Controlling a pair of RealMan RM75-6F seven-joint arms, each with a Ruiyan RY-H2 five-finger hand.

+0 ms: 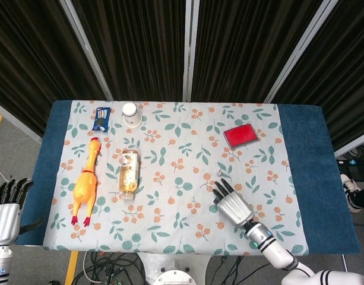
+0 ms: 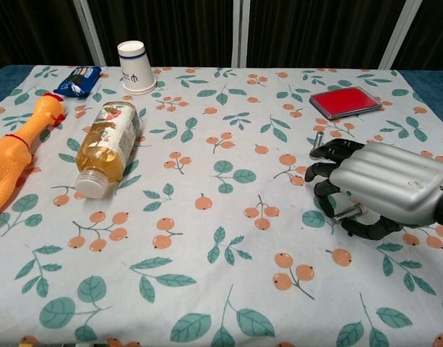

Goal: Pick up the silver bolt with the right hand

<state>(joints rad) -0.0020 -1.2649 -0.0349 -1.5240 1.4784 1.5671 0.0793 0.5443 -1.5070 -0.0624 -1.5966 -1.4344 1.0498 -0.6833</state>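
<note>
In the chest view, a silver bolt point(image 2: 346, 213) lies tilted under my right hand point(image 2: 384, 186). The dark fingers point(image 2: 324, 172) curl down in front of it and the thumb point(image 2: 367, 228) curls beneath, pinching it just above the cloth. Only the bolt's left end shows. From the head view the bolt is hidden beneath my right hand point(image 1: 232, 205). A second small silver bolt point(image 2: 316, 142) point(image 1: 220, 173) stands on the cloth just beyond the fingertips, untouched. My left hand point(image 1: 6, 208) hangs off the table's left edge, fingers apart, holding nothing.
A red flat box point(image 2: 345, 100) lies beyond my right hand. Left of centre lie a bottle point(image 2: 108, 147) and a yellow rubber chicken point(image 2: 19, 150). A paper cup point(image 2: 136, 66) and a blue snack packet point(image 2: 77, 79) are at the back left.
</note>
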